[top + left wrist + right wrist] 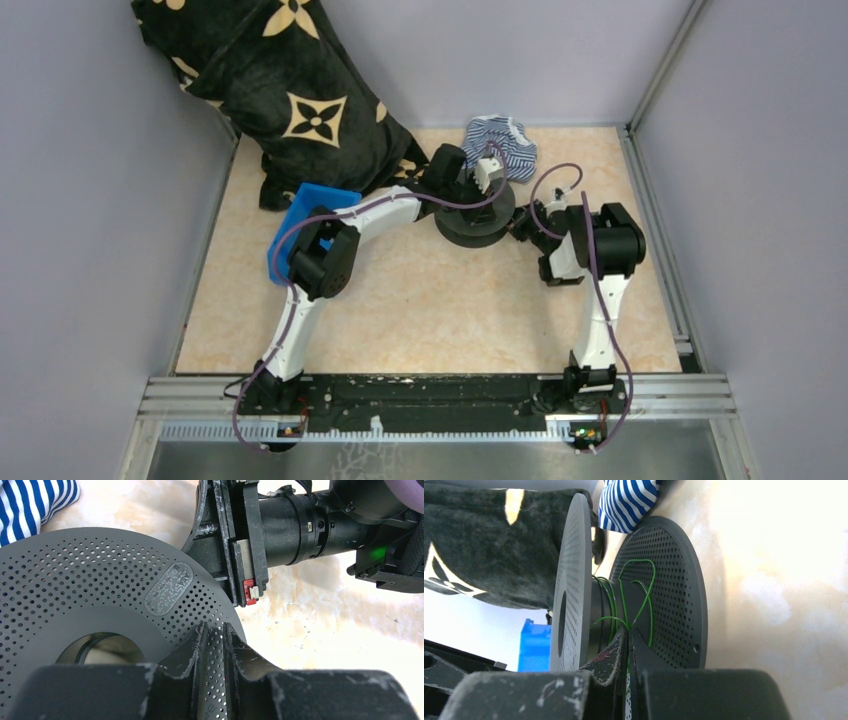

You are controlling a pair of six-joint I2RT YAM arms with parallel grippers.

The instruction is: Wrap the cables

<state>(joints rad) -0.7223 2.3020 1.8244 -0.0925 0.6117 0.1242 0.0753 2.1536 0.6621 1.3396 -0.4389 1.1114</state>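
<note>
The cables are one thin green wire (pixel 644 594) looped loosely round the core of a black spool (pixel 475 218) that lies flat on the table. My right gripper (pixel 626 632) is shut on the wire just in front of the core, between the two perforated flanges (pixel 674 580). In the top view it (pixel 520 224) sits at the spool's right edge. My left gripper (pixel 216 630) is over the spool's top flange (pixel 75 580) with its jaws a narrow slit apart and nothing between them. In the top view it (pixel 466 186) is over the spool.
A black cushion with gold flowers (pixel 290 90) leans in the back left corner. A blue bin (pixel 300 225) stands beside the left arm. A blue-and-white striped cloth (pixel 500 140) lies just behind the spool. Walls enclose the table on three sides.
</note>
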